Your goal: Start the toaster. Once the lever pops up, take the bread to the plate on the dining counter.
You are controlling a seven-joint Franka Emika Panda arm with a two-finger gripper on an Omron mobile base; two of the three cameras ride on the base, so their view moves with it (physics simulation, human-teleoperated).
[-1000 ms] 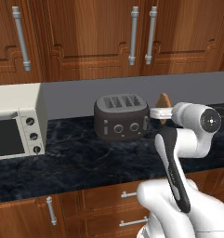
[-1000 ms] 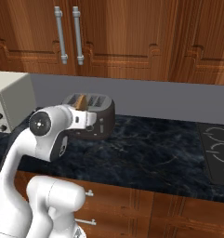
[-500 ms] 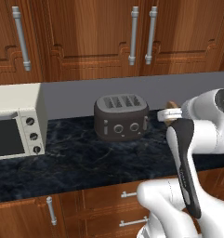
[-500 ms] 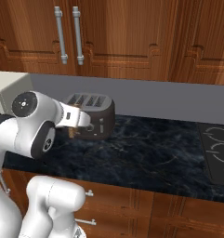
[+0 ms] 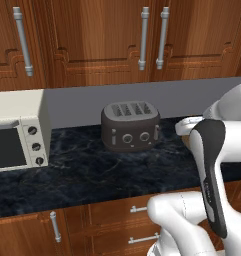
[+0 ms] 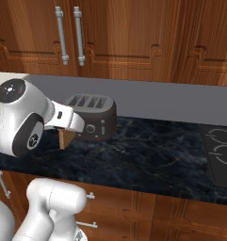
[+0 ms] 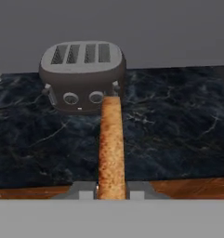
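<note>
The fingers (image 7: 111, 191) are clamping the bread (image 7: 111, 148) edge-on, the slice standing out from between the two tips and pointing toward the toaster (image 7: 82, 76). In the right base view the bread (image 6: 66, 136) is hanging under the hand, over the dark worktop (image 6: 148, 150), just in front of the toaster (image 6: 92, 116) and clear of it.

Judging from this, the toasting part looks finished: the four slots on top are showing empty and the slice is already out. What is remaining is the carry to the plate on the dining counter, and setting the slice down there.

The hand itself is in plain sight in the right base view, but in the left base view the arm's wrist is blocking the hand. The lever (image 7: 116, 87) is too small to read as up or down with confidence.
</note>
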